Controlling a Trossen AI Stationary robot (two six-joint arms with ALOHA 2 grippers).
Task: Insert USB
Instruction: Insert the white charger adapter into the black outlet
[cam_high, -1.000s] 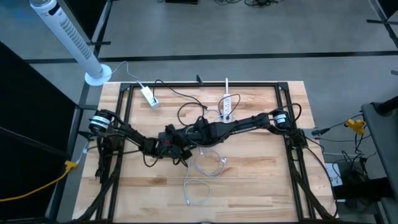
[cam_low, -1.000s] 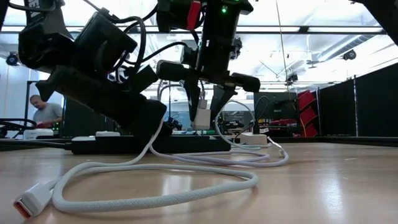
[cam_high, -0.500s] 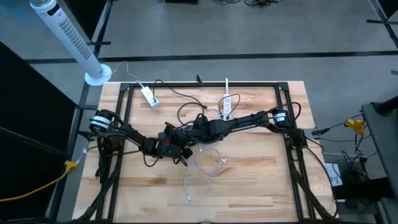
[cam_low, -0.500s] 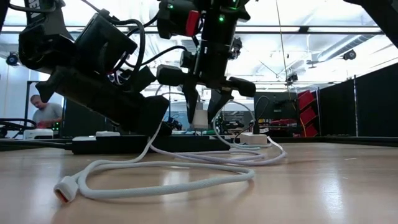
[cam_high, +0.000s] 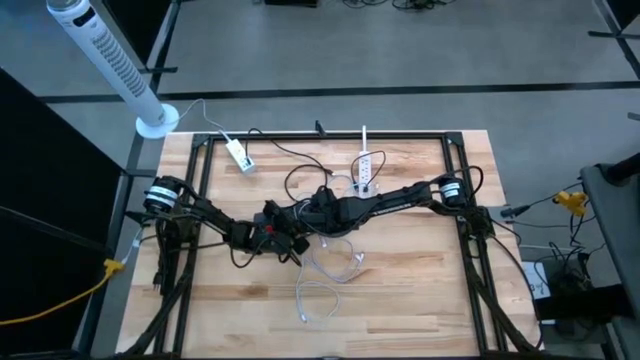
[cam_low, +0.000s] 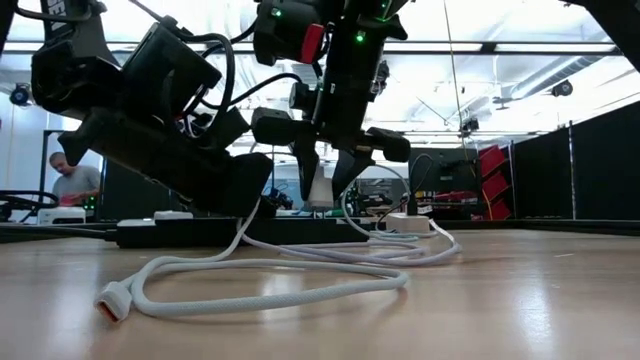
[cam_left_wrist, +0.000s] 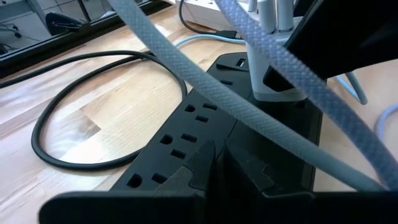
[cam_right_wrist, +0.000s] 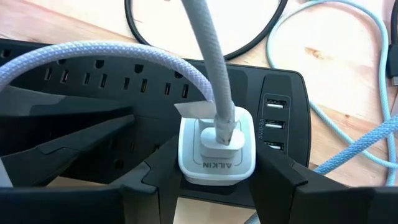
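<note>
The right gripper (cam_right_wrist: 216, 177) hangs over the middle of the counter (cam_high: 420, 300), its fingers (cam_low: 302, 172) closed on a white charger (cam_right_wrist: 217, 149) marked ALKIN. The charger sits just above or on the black strip (cam_right_wrist: 93, 81); whether its prongs are seated cannot be told. It stands beside the strip's column of USB ports (cam_right_wrist: 275, 124), and a white braided cable (cam_right_wrist: 211, 68) is plugged into its top.

In the low view the charger (cam_low: 319, 188) shows between the two dark fingers, above the strip (cam_low: 190, 232). The cable (cam_low: 270, 290) loops across the counter (cam_low: 500, 300) toward the camera, and its free plug (cam_low: 110, 301) lies flat on the wood.

The left gripper (cam_left_wrist: 217, 168) presses on the strip (cam_left_wrist: 186, 137) just beside the charger (cam_left_wrist: 273, 68), its fingers (cam_left_wrist: 249, 171) nearly together on the strip's top face; whether they grip it cannot be told.

Farther back on the counter lie a white strip (cam_high: 365, 168) and a small white adapter (cam_high: 240, 155). A tower fan (cam_high: 110, 65) stands off the far left corner. A person (cam_low: 72, 182) shows in the room behind.
</note>
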